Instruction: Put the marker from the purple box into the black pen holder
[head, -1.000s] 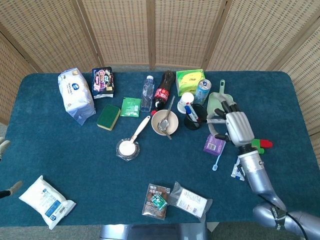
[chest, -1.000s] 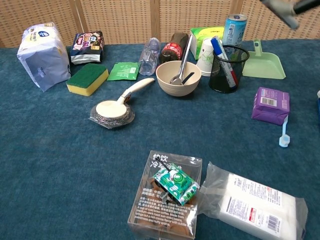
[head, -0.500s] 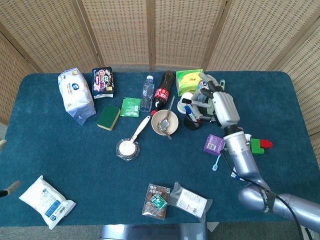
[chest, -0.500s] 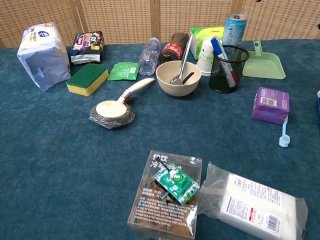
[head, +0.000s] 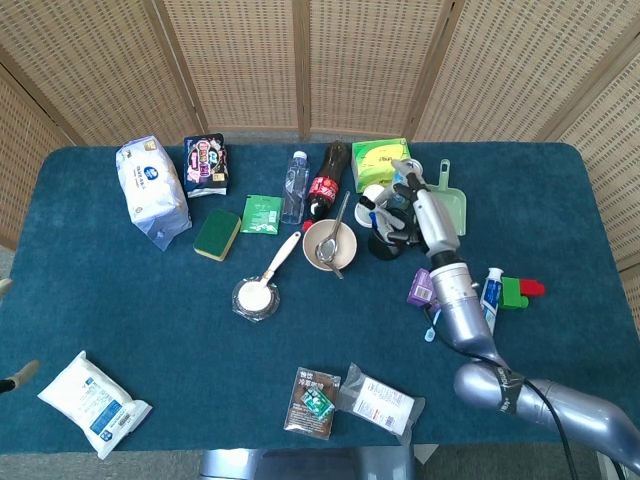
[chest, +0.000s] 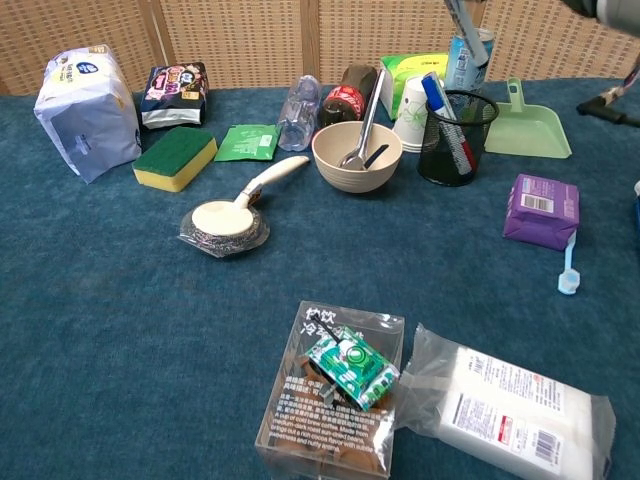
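Note:
The black mesh pen holder (head: 383, 240) (chest: 455, 140) stands right of the beige bowl. A marker (chest: 443, 115) with a blue cap leans inside it, also seen as the marker (head: 377, 218) in the head view. The purple box (head: 422, 288) (chest: 541, 210) lies nearer the front, to the holder's right. My right hand (head: 413, 205) hovers just above and right of the holder, fingers spread, a marker held in them; its fingertips (chest: 465, 28) poke in at the top of the chest view. Only the fingertips of my left hand (head: 14, 379) show at the far left edge, spread apart.
Around the holder stand a paper cup (chest: 411, 100), a drink can (chest: 468, 55), a green dustpan (chest: 527, 128) and the bowl with a spoon (chest: 357, 155). A light blue toothbrush (chest: 568, 268) lies by the purple box. Packets (chest: 335, 385) lie at the front.
My right hand has swung from over the purple box up and left to the pen holder. The marker in the holder and the purple box have not moved.

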